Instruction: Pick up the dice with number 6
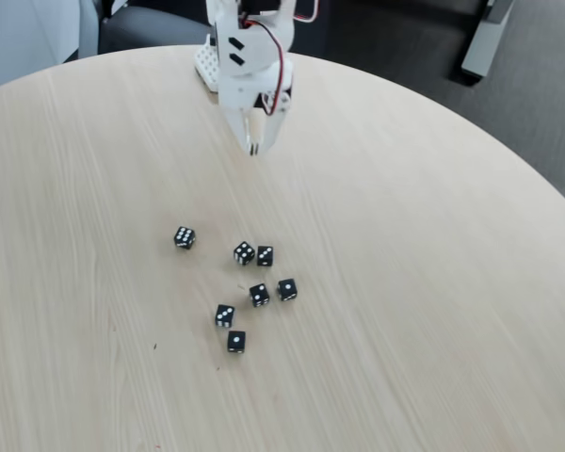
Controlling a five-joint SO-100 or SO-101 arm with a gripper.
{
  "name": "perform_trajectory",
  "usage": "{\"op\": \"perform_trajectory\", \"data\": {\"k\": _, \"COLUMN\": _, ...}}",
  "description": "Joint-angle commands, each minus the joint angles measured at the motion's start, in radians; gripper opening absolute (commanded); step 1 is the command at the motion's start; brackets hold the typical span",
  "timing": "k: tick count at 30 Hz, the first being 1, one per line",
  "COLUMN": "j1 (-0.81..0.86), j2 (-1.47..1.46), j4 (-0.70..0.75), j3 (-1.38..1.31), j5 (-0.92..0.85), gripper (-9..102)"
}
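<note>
Matt pale wood-grain table (pixel 433 282); glossy black dice (pixel 185 237); white plastic claw (pixel 254 149).

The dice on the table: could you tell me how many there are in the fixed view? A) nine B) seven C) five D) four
B, seven: one die apart on the left, a touching pair, then four more lower on the table.

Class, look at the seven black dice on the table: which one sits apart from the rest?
The die farthest left in the fixed view, alone beside the cluster; its faces look crowded with pips.
</note>
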Motion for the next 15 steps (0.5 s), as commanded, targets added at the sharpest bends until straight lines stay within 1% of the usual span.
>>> {"op": "perform_trajectory", "data": {"k": 1, "j1": 0.006, "j2": -0.127, "j4": -0.005, "j3": -0.156, "j5": 0.084, "gripper": 0}}
{"op": "perform_trajectory", "data": {"k": 9, "j1": 0.012, "j2": -0.44, "j4": -0.015, "j3": -0.397, "j5": 0.207, "gripper": 1}}
{"op": "perform_trajectory", "data": {"k": 13, "j1": 0.02, "j2": -0.518, "j4": -0.091, "j3": -0.463, "j5": 0.265, "gripper": 1}}
{"op": "perform_trajectory", "data": {"k": 15, "j1": 0.058, "j2": -0.538, "j4": -0.124, "j3": -0.468, "j5": 0.279, "gripper": 1}}
